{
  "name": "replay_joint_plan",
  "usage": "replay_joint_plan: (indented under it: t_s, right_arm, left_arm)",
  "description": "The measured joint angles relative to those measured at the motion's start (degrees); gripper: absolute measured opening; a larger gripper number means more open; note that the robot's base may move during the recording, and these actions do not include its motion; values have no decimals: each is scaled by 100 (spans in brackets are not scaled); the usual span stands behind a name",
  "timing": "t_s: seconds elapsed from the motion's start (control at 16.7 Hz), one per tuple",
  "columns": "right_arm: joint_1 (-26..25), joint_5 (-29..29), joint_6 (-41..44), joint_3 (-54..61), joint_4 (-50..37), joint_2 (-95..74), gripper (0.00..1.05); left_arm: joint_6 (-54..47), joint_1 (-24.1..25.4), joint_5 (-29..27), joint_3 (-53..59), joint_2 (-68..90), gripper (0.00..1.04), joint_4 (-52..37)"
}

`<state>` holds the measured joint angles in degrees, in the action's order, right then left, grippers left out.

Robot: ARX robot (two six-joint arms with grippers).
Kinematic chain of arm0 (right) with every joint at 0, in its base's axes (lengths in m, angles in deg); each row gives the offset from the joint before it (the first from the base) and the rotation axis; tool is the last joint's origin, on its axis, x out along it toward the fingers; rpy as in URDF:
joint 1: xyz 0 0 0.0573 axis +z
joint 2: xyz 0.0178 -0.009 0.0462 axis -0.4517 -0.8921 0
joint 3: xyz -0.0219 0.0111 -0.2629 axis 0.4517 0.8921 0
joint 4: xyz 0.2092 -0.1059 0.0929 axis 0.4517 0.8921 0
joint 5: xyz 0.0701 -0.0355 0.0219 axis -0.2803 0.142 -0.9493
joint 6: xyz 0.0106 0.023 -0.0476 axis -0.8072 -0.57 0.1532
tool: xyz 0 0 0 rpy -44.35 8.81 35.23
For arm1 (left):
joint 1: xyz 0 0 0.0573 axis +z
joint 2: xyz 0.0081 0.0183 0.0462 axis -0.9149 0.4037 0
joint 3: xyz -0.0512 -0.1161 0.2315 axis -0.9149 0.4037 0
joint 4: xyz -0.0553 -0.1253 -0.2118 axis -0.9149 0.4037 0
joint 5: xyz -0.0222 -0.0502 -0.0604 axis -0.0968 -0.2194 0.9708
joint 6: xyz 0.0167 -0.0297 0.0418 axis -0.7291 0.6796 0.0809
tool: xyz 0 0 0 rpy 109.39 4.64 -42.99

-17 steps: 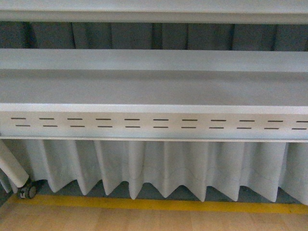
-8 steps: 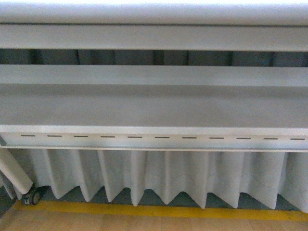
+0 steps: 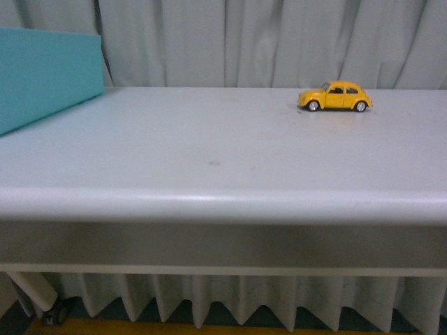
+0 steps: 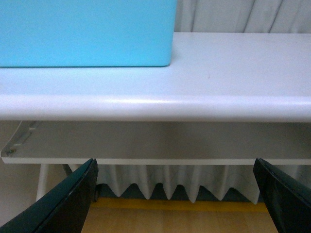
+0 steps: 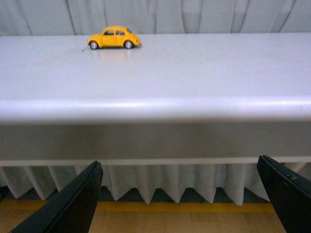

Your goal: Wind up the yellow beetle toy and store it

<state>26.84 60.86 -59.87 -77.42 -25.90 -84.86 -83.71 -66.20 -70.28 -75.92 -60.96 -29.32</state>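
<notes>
As your view lifts, toy car [image 3: 335, 96] appears on the table [image 3: 209, 153], curtain [image 3: 244, 42] behind; left claw [image 4: 175, 165], right claw [image 5: 179, 162] spread wide.

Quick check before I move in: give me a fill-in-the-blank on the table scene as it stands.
1. The toy car standing on the table is ____ in colour.
2. In the front view, the car is to the ____ of the blue box.
3. The left tool and the right tool are both ____, holding nothing.
Missing words: yellow; right; open.
</notes>
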Motion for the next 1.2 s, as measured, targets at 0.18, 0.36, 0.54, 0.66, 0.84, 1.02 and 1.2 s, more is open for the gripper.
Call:
replay_joint_plan:
  t_s: [0.18,0.36,0.54,0.66,0.84,1.02,1.2]
  right_arm:
    - [0,7,0,0,-15,7,98]
    - [0,2,0,0,-4,2,98]
    - [0,2,0,0,11,-2,98]
    - [0,2,0,0,-2,0,98]
    - [0,-2,0,0,-11,0,98]
    - [0,-2,0,0,-33,-2,98]
    - [0,-2,0,0,-17,-2,98]
  left_arm:
    - [-2,0,4,0,0,98,0]
    - [0,0,-2,0,0,98,4]
    - [-2,0,9,0,0,98,11]
    - [2,0,-4,0,0,98,7]
    - [2,0,-9,0,0,98,-2]
    - [0,0,-4,0,0,98,-13]
    - [0,0,-4,0,0,98,-9]
